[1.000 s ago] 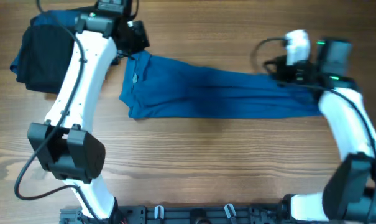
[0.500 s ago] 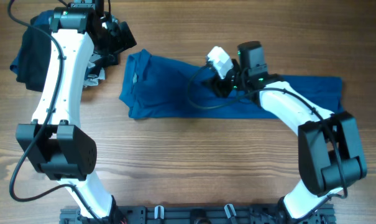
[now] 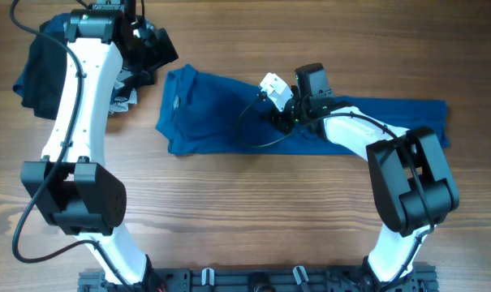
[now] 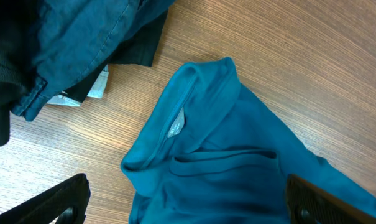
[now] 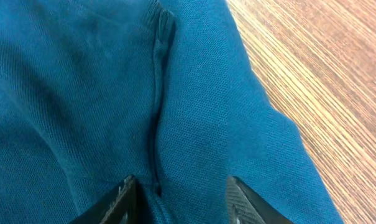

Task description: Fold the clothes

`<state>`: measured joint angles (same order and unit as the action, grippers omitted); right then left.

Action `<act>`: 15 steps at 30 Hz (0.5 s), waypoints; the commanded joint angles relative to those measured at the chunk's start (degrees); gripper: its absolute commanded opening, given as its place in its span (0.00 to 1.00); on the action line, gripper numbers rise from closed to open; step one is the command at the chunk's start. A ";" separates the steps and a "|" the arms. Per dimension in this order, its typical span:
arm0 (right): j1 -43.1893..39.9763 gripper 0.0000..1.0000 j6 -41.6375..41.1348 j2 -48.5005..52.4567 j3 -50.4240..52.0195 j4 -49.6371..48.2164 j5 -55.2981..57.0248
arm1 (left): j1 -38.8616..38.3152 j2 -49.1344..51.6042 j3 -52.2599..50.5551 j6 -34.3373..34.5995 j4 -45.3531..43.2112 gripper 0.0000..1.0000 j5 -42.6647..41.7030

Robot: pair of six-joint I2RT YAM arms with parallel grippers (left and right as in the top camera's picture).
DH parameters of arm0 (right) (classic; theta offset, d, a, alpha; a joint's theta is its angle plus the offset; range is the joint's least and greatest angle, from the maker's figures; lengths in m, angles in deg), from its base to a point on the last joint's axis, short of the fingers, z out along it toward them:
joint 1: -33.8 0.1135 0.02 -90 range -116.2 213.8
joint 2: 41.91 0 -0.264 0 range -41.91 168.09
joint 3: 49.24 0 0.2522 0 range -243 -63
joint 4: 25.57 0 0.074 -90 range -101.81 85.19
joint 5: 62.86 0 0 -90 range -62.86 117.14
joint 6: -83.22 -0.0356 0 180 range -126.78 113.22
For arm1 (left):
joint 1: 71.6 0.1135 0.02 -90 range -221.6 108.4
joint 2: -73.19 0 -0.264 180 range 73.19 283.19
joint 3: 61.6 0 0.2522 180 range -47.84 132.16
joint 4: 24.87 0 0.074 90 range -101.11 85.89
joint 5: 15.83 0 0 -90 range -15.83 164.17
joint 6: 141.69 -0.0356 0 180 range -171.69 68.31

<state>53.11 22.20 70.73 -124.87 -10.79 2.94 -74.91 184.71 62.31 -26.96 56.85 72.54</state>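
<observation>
We can read no words, numbers or brand marks anywhere in these views. The nearest candidates are a small pale neck label (image 4: 176,126) inside the collar of the shirt (image 4: 237,168) and a pale cloth (image 4: 97,87) peeping from under the dark clothes (image 4: 82,37) on the worktop (image 4: 287,56), and on both we find any print too small and blurred to make out. From overhead we see the neck label only as a light fleck on the blue cloth, with nothing legible on it.
</observation>
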 commanded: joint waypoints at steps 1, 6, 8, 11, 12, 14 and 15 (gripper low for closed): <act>0.02 0.45 -0.59 0.13 -0.17 1.66 -1.25 | 0.07 0.07 -0.31 0.17 0.02 1.00 -0.87; 0.02 0.56 -0.42 -0.15 -0.20 5.92 -1.27 | 0.07 0.07 -0.31 0.17 0.02 1.00 -0.87; 0.02 0.57 -0.46 -0.39 -0.28 7.39 -2.19 | 0.07 0.07 -0.31 0.17 0.02 1.00 -0.87; 0.02 0.52 -0.61 -0.74 -2.69 10.60 -4.37 | 0.07 0.07 -0.31 0.17 0.02 1.00 -0.87; 0.02 0.49 -0.70 -0.94 -4.48 12.85 -4.79 | 0.07 0.07 -0.31 0.15 0.02 1.00 -0.87; 0.02 0.39 -1.18 -1.01 -6.43 15.02 -4.87 | 0.07 0.07 -0.31 0.17 0.02 1.00 -0.87; 0.02 0.35 -1.16 -1.01 -6.97 15.80 -5.62 | 0.07 0.07 -0.31 0.15 0.02 1.00 -0.87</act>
<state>53.11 21.50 70.70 -128.76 3.88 0.53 -74.91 184.71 62.31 -26.96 56.88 72.54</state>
